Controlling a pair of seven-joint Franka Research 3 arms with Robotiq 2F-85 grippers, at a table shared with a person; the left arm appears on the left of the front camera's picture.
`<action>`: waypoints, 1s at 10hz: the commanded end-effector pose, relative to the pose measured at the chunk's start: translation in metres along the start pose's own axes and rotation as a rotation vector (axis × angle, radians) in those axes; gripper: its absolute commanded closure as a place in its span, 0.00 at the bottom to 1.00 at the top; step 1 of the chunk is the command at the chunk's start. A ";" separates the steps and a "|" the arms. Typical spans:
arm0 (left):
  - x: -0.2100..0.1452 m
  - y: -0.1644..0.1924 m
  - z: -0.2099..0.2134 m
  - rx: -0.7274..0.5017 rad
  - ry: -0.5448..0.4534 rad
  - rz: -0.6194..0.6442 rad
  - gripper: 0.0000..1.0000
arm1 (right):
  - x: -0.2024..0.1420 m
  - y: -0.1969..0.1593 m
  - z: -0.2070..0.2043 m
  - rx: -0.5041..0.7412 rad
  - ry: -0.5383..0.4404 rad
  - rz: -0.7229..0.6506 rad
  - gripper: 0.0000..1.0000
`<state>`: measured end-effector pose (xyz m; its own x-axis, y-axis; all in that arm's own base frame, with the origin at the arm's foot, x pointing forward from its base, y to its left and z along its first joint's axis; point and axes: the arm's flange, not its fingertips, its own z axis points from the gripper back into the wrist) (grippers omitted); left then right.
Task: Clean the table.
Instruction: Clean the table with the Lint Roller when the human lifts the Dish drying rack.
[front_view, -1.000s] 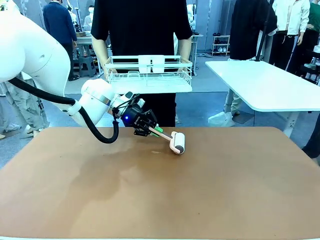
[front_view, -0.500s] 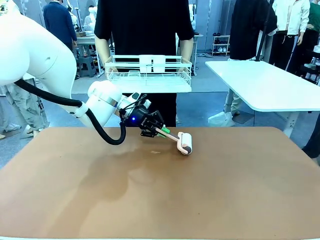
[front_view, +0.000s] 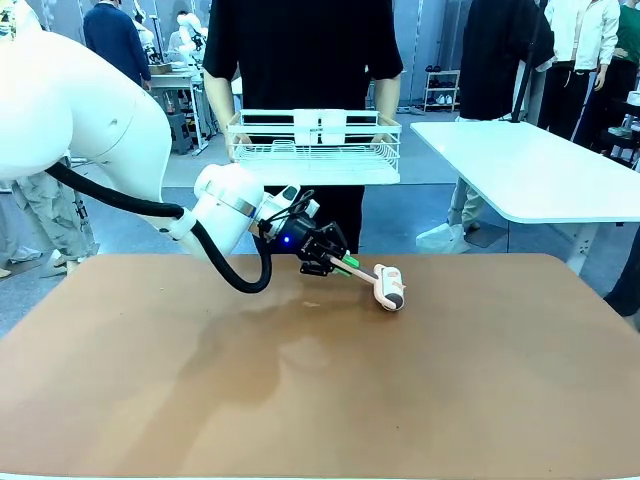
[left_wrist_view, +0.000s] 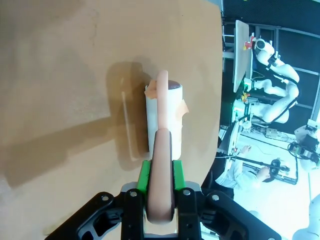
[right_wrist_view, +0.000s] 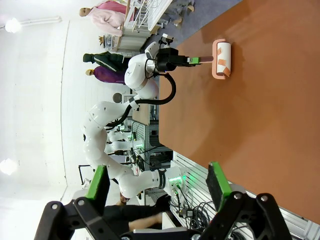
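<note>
You see the left claw (front_view: 340, 262) pinching a lint roller's (front_view: 390, 288) pink handle, drum resting far-centre on the brown table (front_view: 450, 380) | right claw (right_wrist_view: 159, 177) spread, empty | tabletop looks hard and smooth; roller likely light: hold it by the handle, press gently.

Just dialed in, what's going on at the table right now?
The left gripper is shut on the pink handle of a lint roller, whose head rests on the brown table near its far side. The right gripper is open, holding nothing. A person stands across the table holding a white wire rack.
</note>
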<state>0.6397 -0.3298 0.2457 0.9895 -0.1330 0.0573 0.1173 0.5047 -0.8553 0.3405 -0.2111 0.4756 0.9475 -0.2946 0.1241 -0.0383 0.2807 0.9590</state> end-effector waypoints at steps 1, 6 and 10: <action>-0.008 -0.009 0.021 -0.032 -0.031 0.012 0.92 | -0.002 0.002 0.001 0.013 0.003 0.011 0.00; -0.034 -0.034 0.107 -0.037 -0.076 0.067 0.92 | -0.002 0.002 0.001 0.013 0.003 0.011 0.00; -0.072 -0.042 0.186 0.103 -0.136 0.092 0.92 | -0.002 0.002 0.001 0.013 0.003 0.011 0.00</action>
<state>0.5972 -0.1984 0.3576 0.9972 0.0143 0.0737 0.0529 0.5629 -0.8248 0.3403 -0.2113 0.4757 0.9473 -0.2954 0.1242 -0.0381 0.2810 0.9589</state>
